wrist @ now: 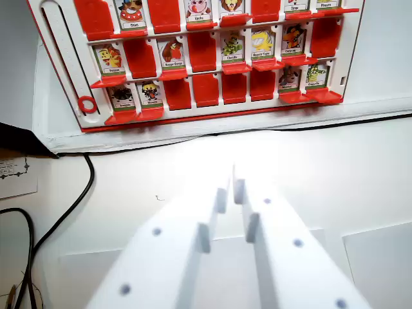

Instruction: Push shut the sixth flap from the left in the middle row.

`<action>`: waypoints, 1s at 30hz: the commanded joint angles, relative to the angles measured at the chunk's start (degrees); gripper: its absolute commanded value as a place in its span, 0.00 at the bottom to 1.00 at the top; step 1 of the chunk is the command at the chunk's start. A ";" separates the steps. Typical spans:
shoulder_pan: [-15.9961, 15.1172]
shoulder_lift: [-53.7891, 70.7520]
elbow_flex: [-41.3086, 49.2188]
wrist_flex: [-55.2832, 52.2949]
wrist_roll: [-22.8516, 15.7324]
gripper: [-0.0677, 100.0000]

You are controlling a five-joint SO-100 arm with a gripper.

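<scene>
The sixth flap (292,44) of the middle row is seen in the upper right of the wrist view, standing open with a picture card showing and a red lip at its foot. It is set in a red-and-white game board (193,114) that fills the top of the view. To its left in the same row, open flaps are seen at the first (110,61), third (172,56), fifth (232,48) and next (262,44) places, while closed red panels (203,50) lie between some of them; a closed red panel (325,37) is seen to its right. In the bottom row, open cards are seen at the left (122,98) and at the right (290,79), with four closed red panels (234,87) between. A white slider track with a red ring (86,103) runs down the board's left edge. The board rests on a white sheet (360,109) over a white table (129,187). A black cable (71,206) is seen curving across the table at the left, and a printed paper (16,175) lies at the far left edge.

The gripper (229,188) is seen low in the middle of the view, white, its jaws nearly together with only a thin slit between them, and nothing is held. The target flap lies well above and to the right of the jaw tips, well apart from them. Bare table lies between the tips and the board's lower edge; nothing is seen in the way.
</scene>
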 commanded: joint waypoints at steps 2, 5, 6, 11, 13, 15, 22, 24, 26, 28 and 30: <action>-0.35 -1.23 -4.66 -3.60 -0.88 0.00; -0.44 -1.23 -4.57 -3.69 -1.05 0.00; -0.53 -1.23 -4.66 -3.69 -1.05 0.00; -0.44 -1.05 -4.57 -3.69 -1.32 0.00; -0.35 -0.88 -4.31 -3.69 -1.32 0.00; -0.35 -0.53 -3.52 -4.13 -1.67 0.00; 0.35 0.26 -0.18 -6.50 -3.43 0.00; 1.05 -0.26 0.53 -7.56 -3.78 0.00; 2.20 -0.79 1.58 -9.23 -4.04 0.00; 3.34 -1.23 3.25 -10.90 -4.39 0.00; 4.13 -1.58 4.75 -12.39 -5.01 0.00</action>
